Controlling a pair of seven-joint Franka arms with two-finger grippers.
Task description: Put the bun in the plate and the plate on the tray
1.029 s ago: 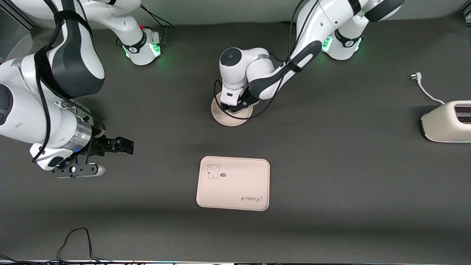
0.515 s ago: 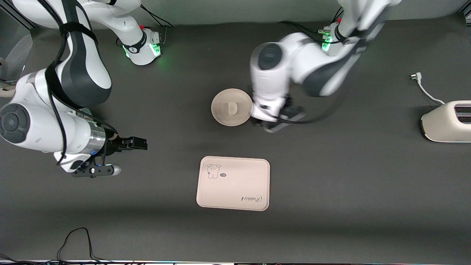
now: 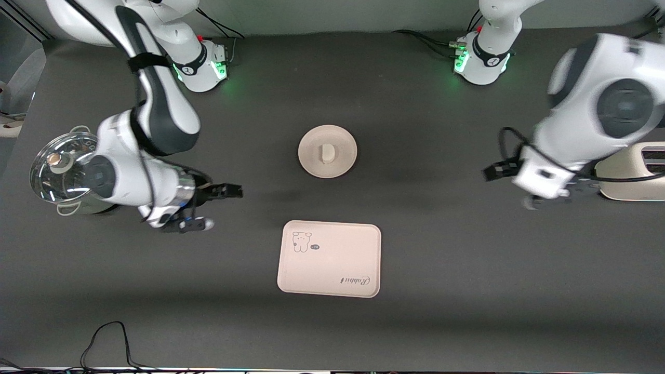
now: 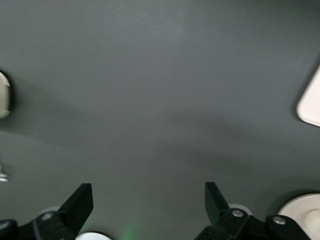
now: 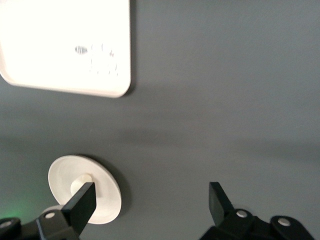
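The small off-white bun [image 3: 327,152] lies in the middle of the round beige plate [image 3: 311,156]. The pinkish tray [image 3: 329,270] with the bear drawing lies nearer the front camera than the plate, with bare table between them. My right gripper [image 3: 233,192] hangs open and empty over the table, beside the plate toward the right arm's end. The right wrist view shows its spread fingers [image 5: 82,200], the plate [image 5: 105,192], the bun [image 5: 80,184] and the tray [image 5: 65,45]. My left gripper [image 3: 493,171] is open and empty, over the table by the toaster; its gripper [image 4: 147,200] holds nothing.
A cream toaster [image 3: 631,174] with its cord and plug [image 3: 589,109] stands at the left arm's end, partly covered by the left arm. A cream-white pot with a glass lid [image 3: 60,169] stands at the right arm's end.
The left arm has swung away from the plate toward the toaster, leaving the bun on the plate. The right arm has moved toward the table's middle, uncovering the pot.
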